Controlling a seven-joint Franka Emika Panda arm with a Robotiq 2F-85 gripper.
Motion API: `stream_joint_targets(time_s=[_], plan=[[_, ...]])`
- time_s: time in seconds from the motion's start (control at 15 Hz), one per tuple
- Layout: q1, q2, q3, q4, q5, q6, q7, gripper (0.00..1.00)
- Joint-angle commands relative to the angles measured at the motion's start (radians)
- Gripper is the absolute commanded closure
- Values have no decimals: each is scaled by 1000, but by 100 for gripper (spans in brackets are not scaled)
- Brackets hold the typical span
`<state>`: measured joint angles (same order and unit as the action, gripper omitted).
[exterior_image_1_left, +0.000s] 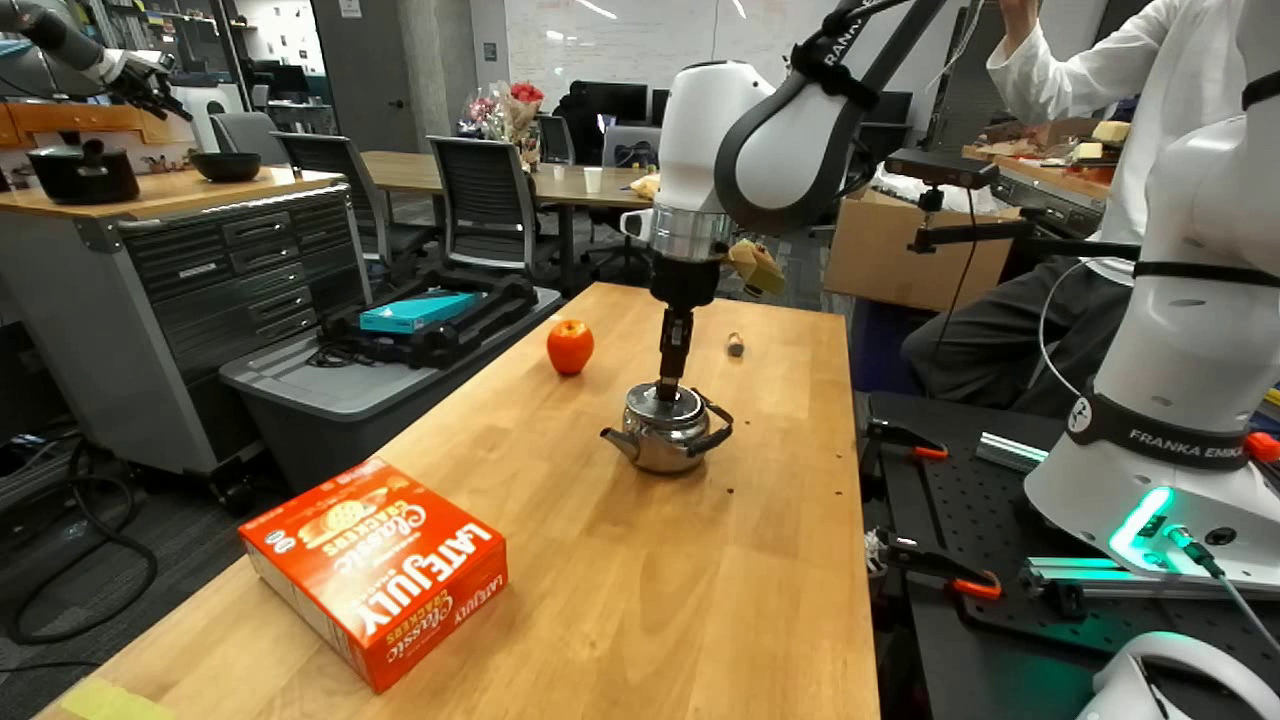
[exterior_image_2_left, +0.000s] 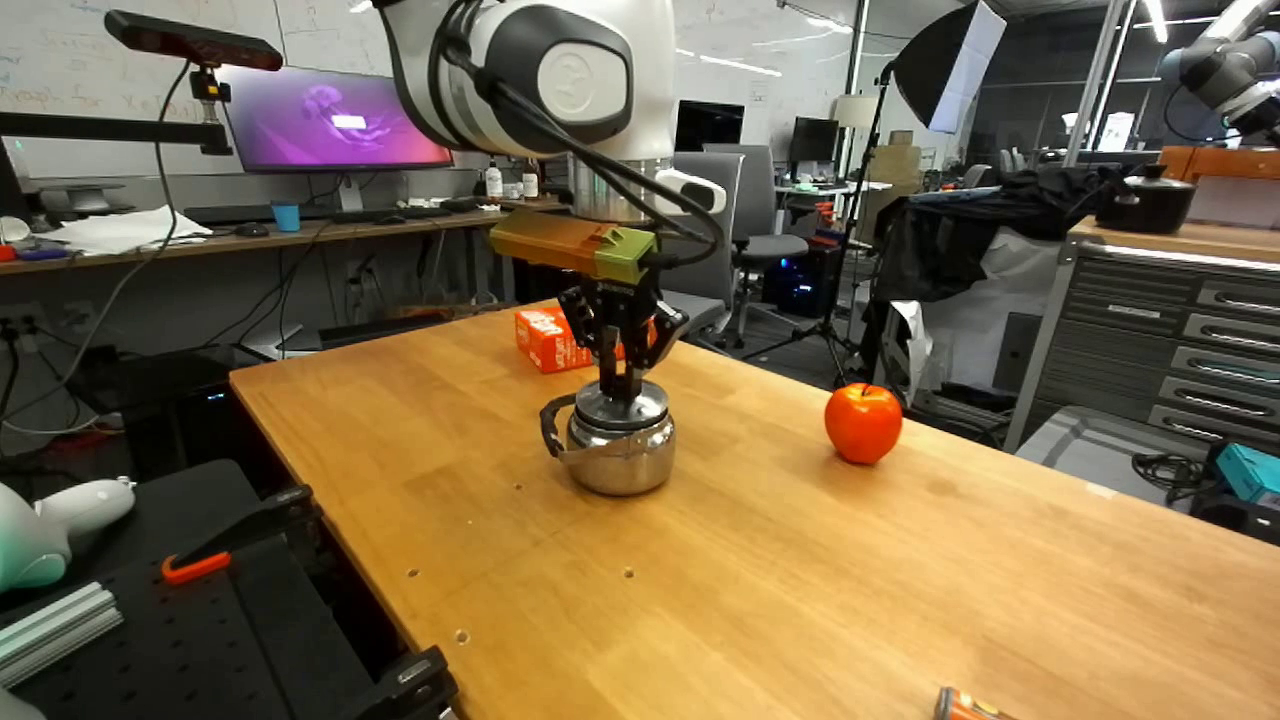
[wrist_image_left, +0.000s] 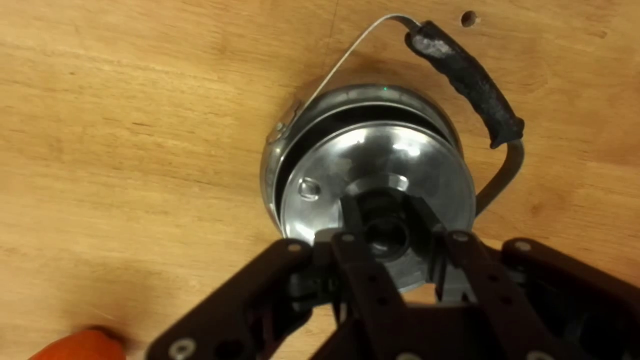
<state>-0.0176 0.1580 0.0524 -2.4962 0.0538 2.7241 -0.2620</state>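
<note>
A small steel kettle (exterior_image_1_left: 665, 448) stands upright on the wooden table, also seen as the kettle (exterior_image_2_left: 625, 465) beside its lowered handle (exterior_image_2_left: 553, 425). My gripper (wrist_image_left: 384, 215) points straight down and is shut on the black knob (wrist_image_left: 385, 239) of the round metal lid (wrist_image_left: 435, 170). In the wrist view a dark gap separates the lid from the kettle's rim (wrist_image_left: 360, 102); the lid sits off-centre over the opening, slightly raised. The black-gripped handle (wrist_image_left: 470, 82) hangs to one side of the body. In an exterior view the spout (exterior_image_1_left: 620, 440) points away from the handle.
A red apple (exterior_image_1_left: 570, 347) stands near the table edge, with its side showing in the wrist view. An orange cracker box (exterior_image_1_left: 380, 570) lies flat on the table. A small cylinder (exterior_image_1_left: 736, 345) lies beyond the kettle. A person (exterior_image_1_left: 1060, 80) is near the robot base.
</note>
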Motion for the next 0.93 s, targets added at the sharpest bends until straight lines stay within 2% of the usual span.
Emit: stream_joint_targets(time_s=[0.0, 0.87], plan=[[-1, -18, -2, -31, -10, 34, 7, 91], [-11, -52, 6, -78, 19, 87, -15, 91]])
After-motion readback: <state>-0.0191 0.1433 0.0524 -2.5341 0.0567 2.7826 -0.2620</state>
